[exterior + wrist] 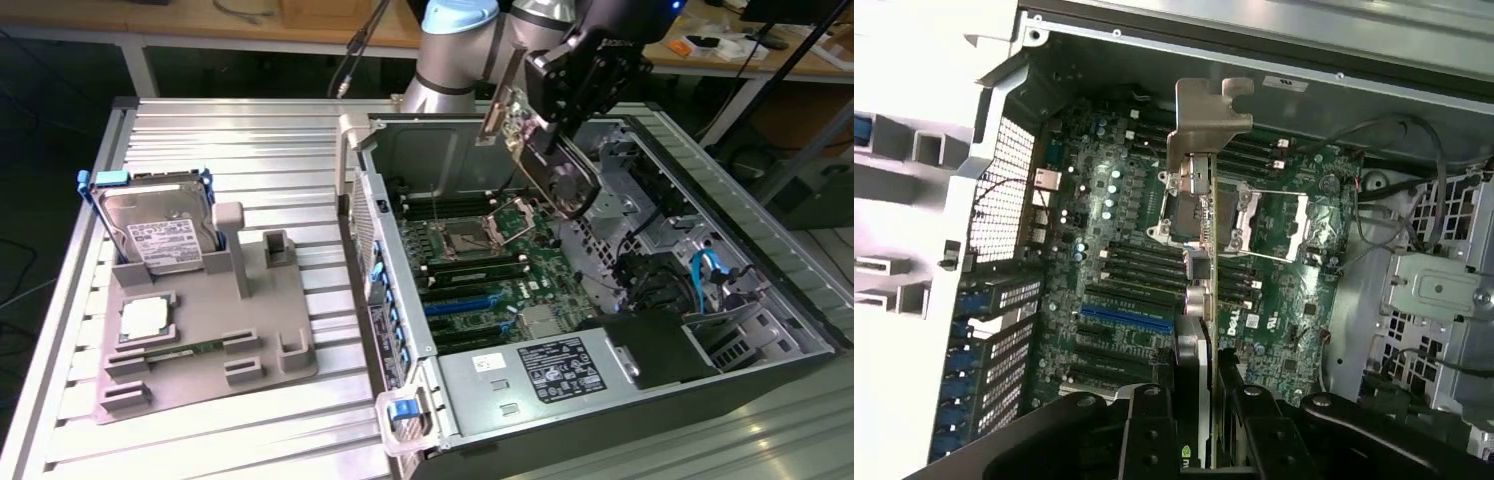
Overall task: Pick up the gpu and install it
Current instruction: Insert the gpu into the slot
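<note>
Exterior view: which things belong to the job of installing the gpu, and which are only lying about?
Belong to the job: thin dark gpu card, held by the black gripper; open grey computer case; green motherboard.
Lying about: silver hard drive in a blue frame; grey plastic holder; square silver chip; narrow green memory stick.

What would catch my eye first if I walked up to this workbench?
First, the black gripper, shut on the gpu, a thin dark circuit card with a silver bracket, held above the green motherboard inside the open grey computer case. On the exterior view's left, a silver hard drive with a white label stands on edge in a grey plastic holder.
</note>
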Motion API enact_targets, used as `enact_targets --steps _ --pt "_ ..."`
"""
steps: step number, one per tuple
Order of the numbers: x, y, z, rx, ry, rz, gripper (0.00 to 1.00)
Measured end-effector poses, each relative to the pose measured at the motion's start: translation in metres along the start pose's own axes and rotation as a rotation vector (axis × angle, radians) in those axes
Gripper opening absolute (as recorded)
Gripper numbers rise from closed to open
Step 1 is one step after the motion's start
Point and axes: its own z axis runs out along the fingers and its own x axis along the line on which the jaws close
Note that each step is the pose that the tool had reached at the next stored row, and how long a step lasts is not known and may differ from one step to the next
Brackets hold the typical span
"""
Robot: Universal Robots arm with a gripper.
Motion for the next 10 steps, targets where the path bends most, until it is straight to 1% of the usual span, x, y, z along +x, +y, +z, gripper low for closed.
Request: enact_targets --steps 4,10 --pt "0.0 0.0 0.0003 0.0023 0.0035 -0.081 0.27" --pt "0.0 0.0 0.0006 0.0046 0.0072 -0.165 0.27"
